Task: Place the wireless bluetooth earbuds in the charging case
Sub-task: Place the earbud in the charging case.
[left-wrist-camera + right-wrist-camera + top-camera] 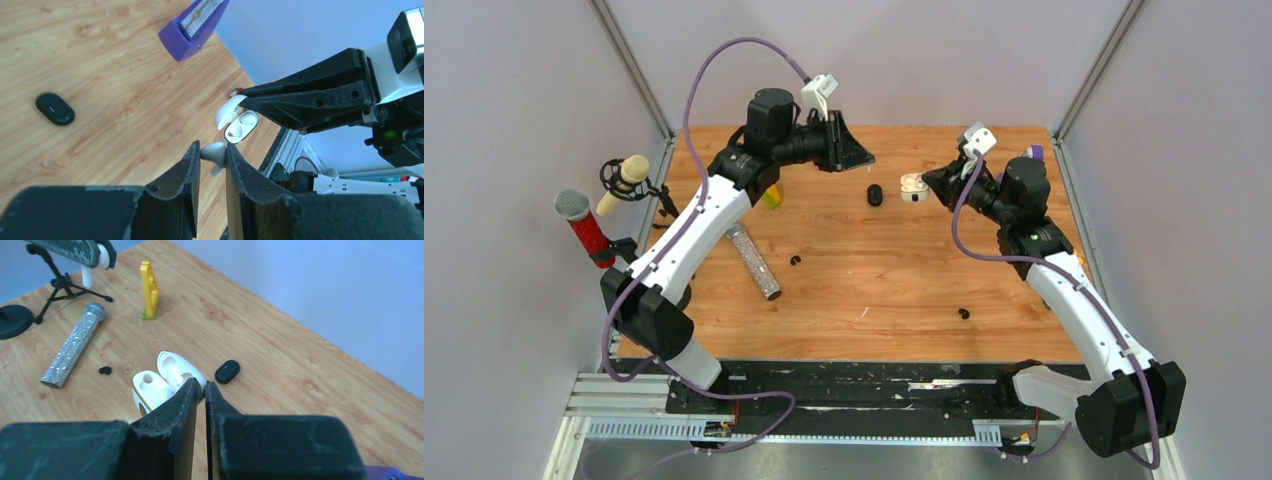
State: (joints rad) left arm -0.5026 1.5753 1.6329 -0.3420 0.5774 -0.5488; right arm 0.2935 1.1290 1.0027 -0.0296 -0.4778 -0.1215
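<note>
Left gripper (214, 146), clamped on a white earbud (211, 150) just beside the open case (241, 126) (lid (227, 111) pinched by the right gripper (202, 385)), should align its stem with a socket before releasing.

No text, label or number can be read anywhere.

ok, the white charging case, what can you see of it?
The white case is a small, glossy, rounded plastic shell with a gold-looking rim on its base. Its hinged lid stands open, showing a moulded socket. It is held up above the far part of the wooden table, right of centre. The right gripper is shut on the lid's edge. A black case lies nearby, apart.
</note>
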